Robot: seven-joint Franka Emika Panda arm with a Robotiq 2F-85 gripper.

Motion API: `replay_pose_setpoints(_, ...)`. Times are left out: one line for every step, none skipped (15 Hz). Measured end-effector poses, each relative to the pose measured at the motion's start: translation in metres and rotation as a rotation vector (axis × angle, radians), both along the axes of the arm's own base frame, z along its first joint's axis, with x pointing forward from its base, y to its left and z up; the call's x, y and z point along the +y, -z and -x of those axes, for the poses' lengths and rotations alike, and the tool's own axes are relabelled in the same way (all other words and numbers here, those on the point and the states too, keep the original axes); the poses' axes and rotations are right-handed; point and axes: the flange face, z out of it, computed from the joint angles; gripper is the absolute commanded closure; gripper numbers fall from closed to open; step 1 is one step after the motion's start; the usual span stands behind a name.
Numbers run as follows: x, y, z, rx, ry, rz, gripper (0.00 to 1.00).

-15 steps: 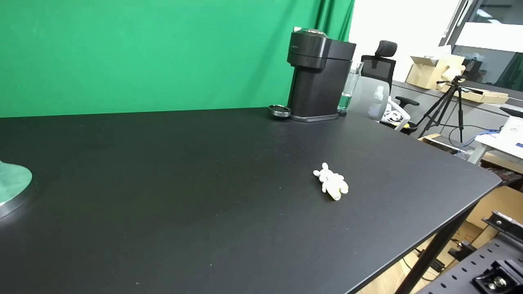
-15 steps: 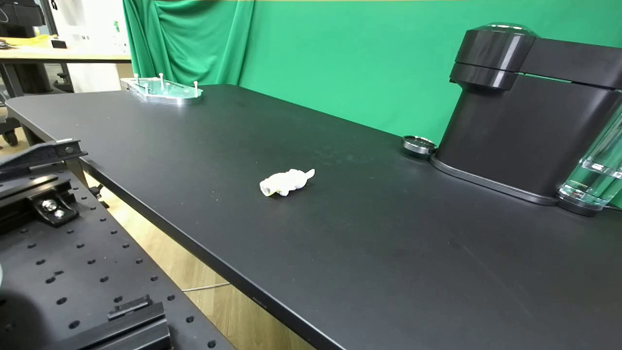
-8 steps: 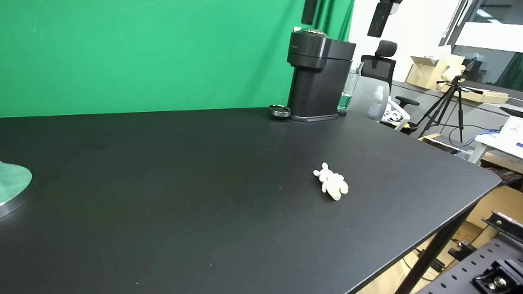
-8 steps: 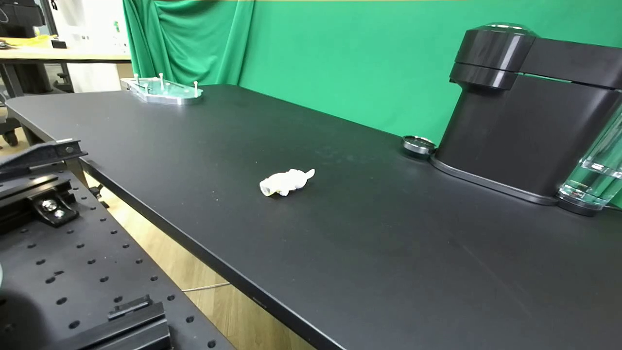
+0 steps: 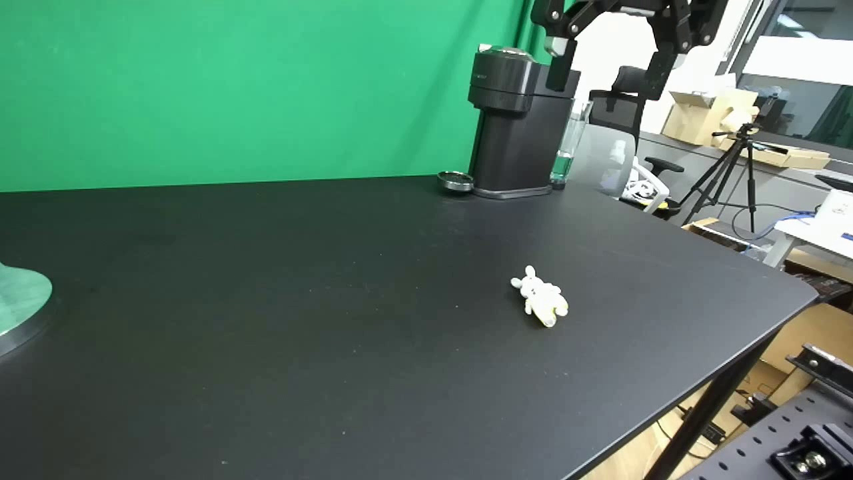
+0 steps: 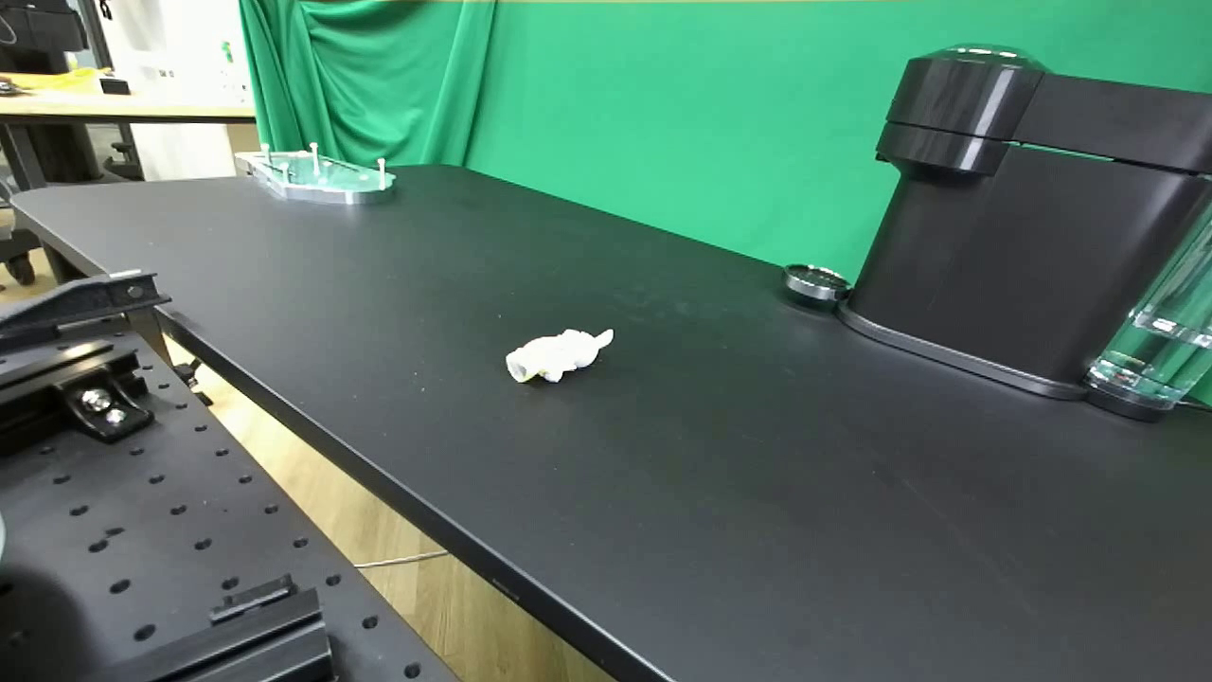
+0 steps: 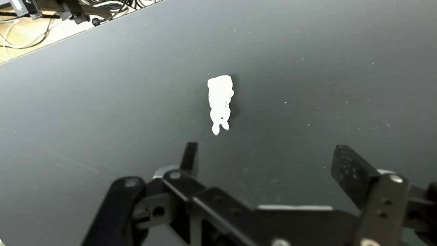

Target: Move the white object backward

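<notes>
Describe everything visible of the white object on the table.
The white object is a rabbit figure with two ears, a dark eye, stubby limbs and a yellowish tint near its base. It looks like plastic or rubber. It lies on the black table, ears toward the green backdrop, touching nothing else; the open claw is apart from it.

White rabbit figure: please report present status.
Hand open, above table. White rabbit figure lying on table, ungripped. Coffee machine stands apart, not between them.
</notes>
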Motion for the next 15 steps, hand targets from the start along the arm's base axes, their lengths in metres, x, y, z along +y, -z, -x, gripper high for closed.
replay_pose_setpoints(0.000, 0.000, 0.000, 0.001, -0.001, 0.000, 0.00)
replay_pose_setpoints(0.000, 0.001, 0.000, 0.004, 0.000, -0.001, 0.00)
replay_pose_setpoints(-0.001, 0.004, -0.001, 0.010, 0.004, -0.004, 0.00)
replay_pose_setpoints(-0.004, 0.007, -0.002, 0.018, 0.011, -0.010, 0.00)
replay_pose_setpoints(-0.010, 0.013, -0.005, 0.024, 0.019, -0.018, 0.00)
replay_pose_setpoints(-0.016, 0.019, -0.009, 0.022, 0.021, -0.029, 0.00)
replay_pose_setpoints(-0.023, 0.027, -0.014, 0.021, 0.020, -0.043, 0.00)
replay_pose_setpoints(-0.031, 0.037, -0.018, 0.021, 0.017, -0.059, 0.00)
replay_pose_setpoints(-0.039, 0.048, -0.022, 0.024, 0.014, -0.073, 0.00)
replay_pose_setpoints(-0.046, 0.060, -0.026, 0.030, 0.010, -0.089, 0.00)
replay_pose_setpoints(-0.053, 0.072, -0.029, 0.039, 0.006, -0.100, 0.00)
replay_pose_setpoints(-0.059, 0.083, -0.032, 0.051, 0.004, -0.111, 0.00)
replay_pose_setpoints(-0.065, 0.095, -0.035, 0.066, 0.000, -0.118, 0.00)
replay_pose_setpoints(-0.069, 0.106, -0.039, 0.080, -0.003, -0.125, 0.00)
replay_pose_setpoints(-0.073, 0.116, -0.043, 0.098, -0.006, -0.130, 0.00)
